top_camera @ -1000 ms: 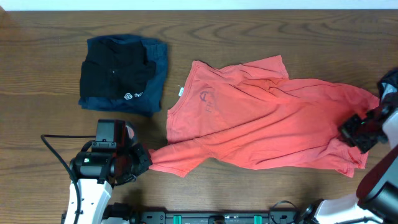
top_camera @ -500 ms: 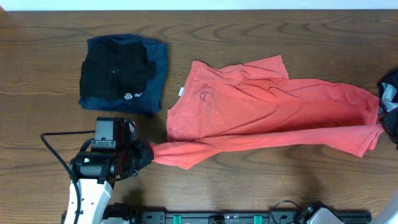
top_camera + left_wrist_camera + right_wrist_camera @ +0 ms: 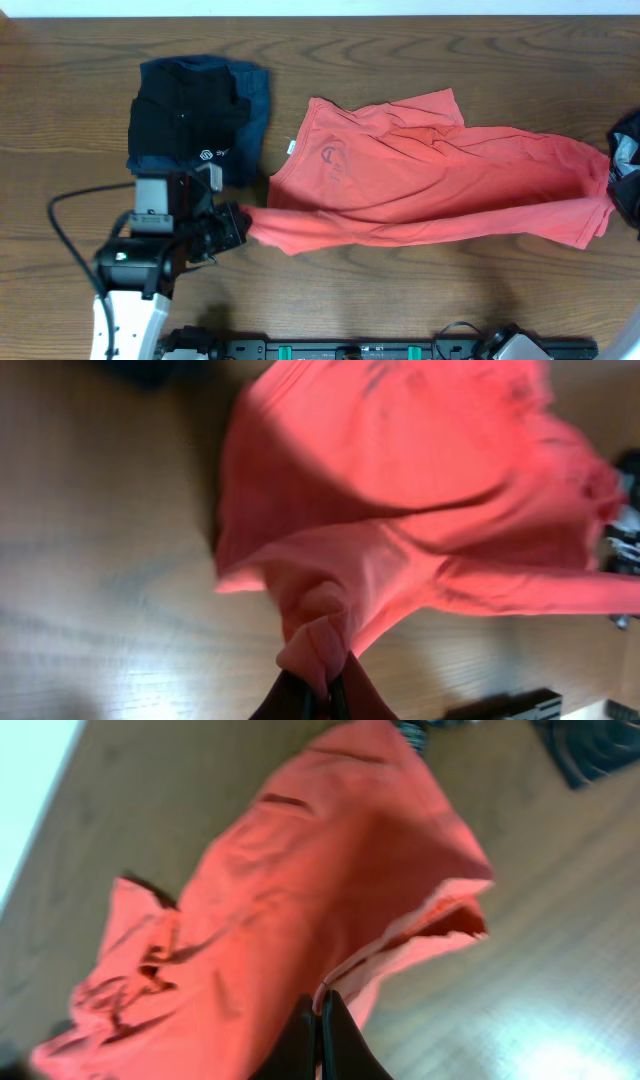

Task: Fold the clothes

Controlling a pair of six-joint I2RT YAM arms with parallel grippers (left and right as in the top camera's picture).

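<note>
A large coral-red short-sleeved T-shirt of soft fabric (image 3: 430, 170) lies spread lengthwise across the middle and right of the dark wooden bench (image 3: 400, 310), neck opening toward the left and hem toward the right, as two robot arms hold its near edge at either end. The left pincer (image 3: 320, 692) is pressed together on a bunched corner of cloth at the shirt's near-left end, below the neck. The right pincer (image 3: 320, 1020) is pinching a corner at the hem, by the bench's right edge. Between the two grips the near edge runs as a raised, taut band, while the far part of the shirt rests on the wood in loose creases, one sleeve pointing away at the top. A folded black garment with a small white logo (image 3: 185, 115) sits on a folded navy-blue garment (image 3: 257, 100) at the far left, just beyond the left arm and apart from the shirt. The step in hand appears to be the first lengthwise one: drawing the cloth straight, either to flatten it or to carry the near edge over the body. The next move would call for both arms travelling together with even tension, laying the edge down square before letting go, and the left arm keeping clear of the folded pile
</note>
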